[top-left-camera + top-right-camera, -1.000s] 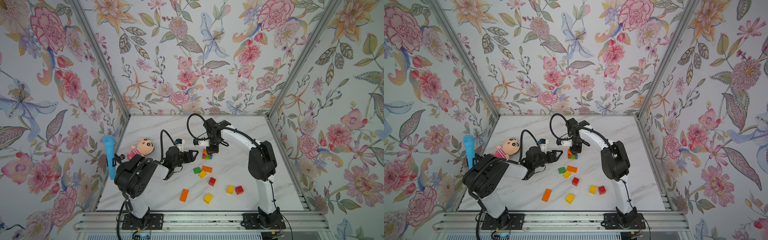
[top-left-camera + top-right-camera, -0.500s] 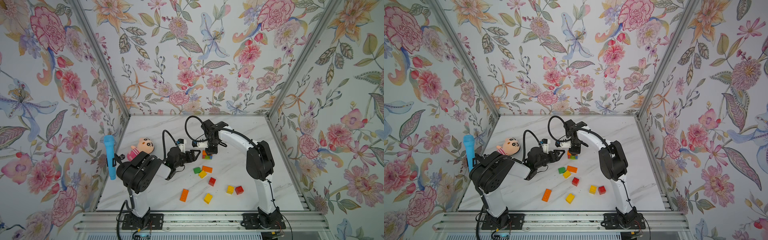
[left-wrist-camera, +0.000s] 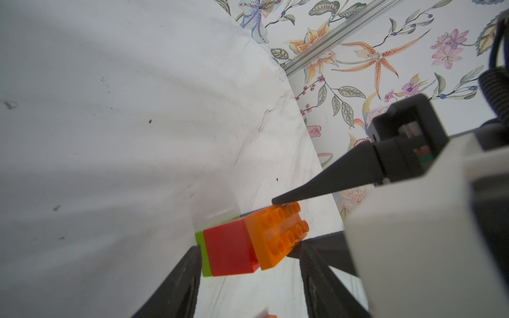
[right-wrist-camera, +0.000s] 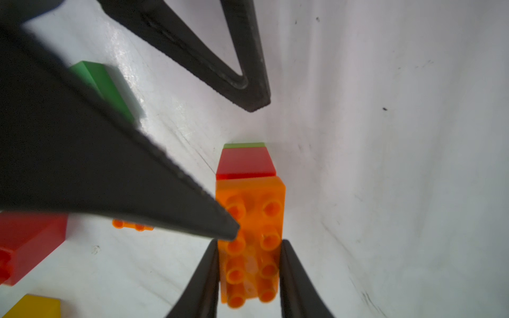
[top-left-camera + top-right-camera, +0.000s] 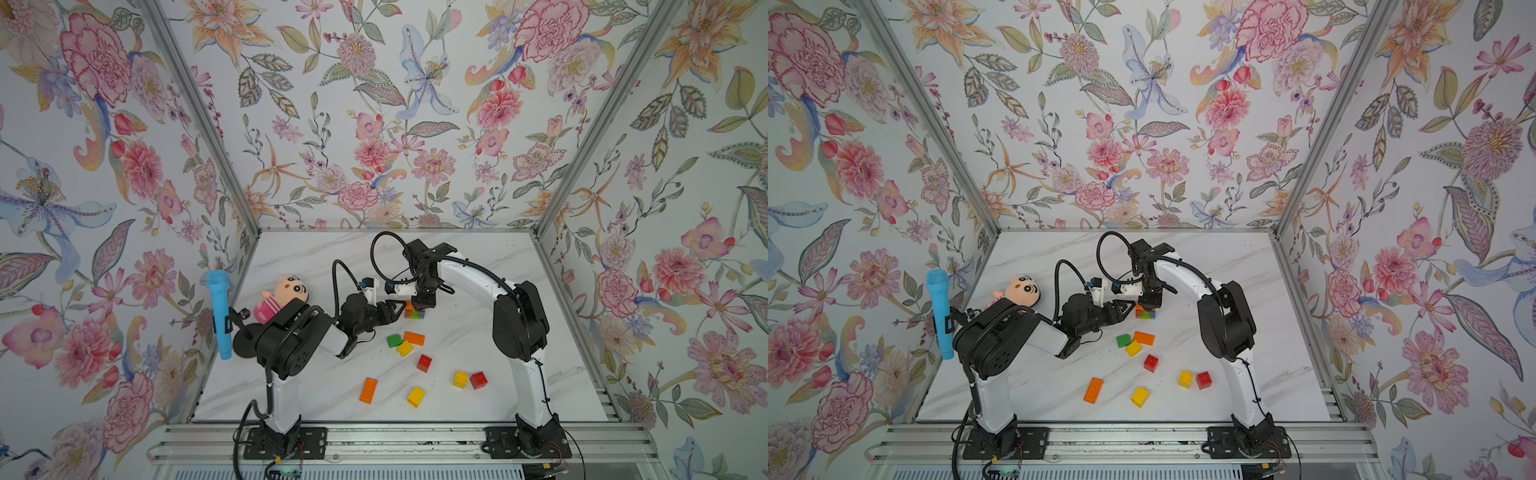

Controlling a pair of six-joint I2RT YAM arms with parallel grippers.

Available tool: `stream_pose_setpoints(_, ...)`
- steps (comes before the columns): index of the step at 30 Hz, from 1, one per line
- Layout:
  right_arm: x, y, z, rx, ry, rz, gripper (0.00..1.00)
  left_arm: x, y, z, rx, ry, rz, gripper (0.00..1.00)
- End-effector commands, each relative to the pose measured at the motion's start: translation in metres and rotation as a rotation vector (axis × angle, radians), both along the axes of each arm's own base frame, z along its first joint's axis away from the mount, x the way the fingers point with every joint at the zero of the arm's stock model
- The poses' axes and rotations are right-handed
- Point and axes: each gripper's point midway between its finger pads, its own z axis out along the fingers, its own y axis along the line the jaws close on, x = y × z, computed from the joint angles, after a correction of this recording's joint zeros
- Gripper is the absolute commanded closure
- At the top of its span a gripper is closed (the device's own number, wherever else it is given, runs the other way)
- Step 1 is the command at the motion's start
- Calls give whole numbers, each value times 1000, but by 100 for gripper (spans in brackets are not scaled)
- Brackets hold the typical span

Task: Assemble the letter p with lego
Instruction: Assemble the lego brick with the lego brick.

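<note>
A small lego stack stands mid-table: green at the bottom, red above it, a long orange brick on top. My right gripper comes down from above and is shut on one end of that orange brick. From the side, my left gripper reaches in open, one finger on each side of the stack with a little room left. Several loose lego lie nearer the front, among them a green brick, a red one and a long orange one.
A pink plush doll lies at the left, behind my left arm. A blue microphone stands in a holder at the table's left. Flowered walls close the table on three sides. A yellow brick and a red one sit near my right arm's base.
My left gripper has reached right to the stack and its jaws have narrowed around it. My right gripper keeps hold of the orange brick and has barely moved.
</note>
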Motion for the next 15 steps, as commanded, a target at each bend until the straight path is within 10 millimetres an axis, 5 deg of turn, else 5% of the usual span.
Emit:
stream_pose_setpoints(1,-4,-8,-7,-26,16,10,79,-1,-9,0,-24,-6,-26,42)
stream_pose_setpoints(15,-10,-6,-20,-26,30,9,77,-2,-17,-5,-46,1,-39,44)
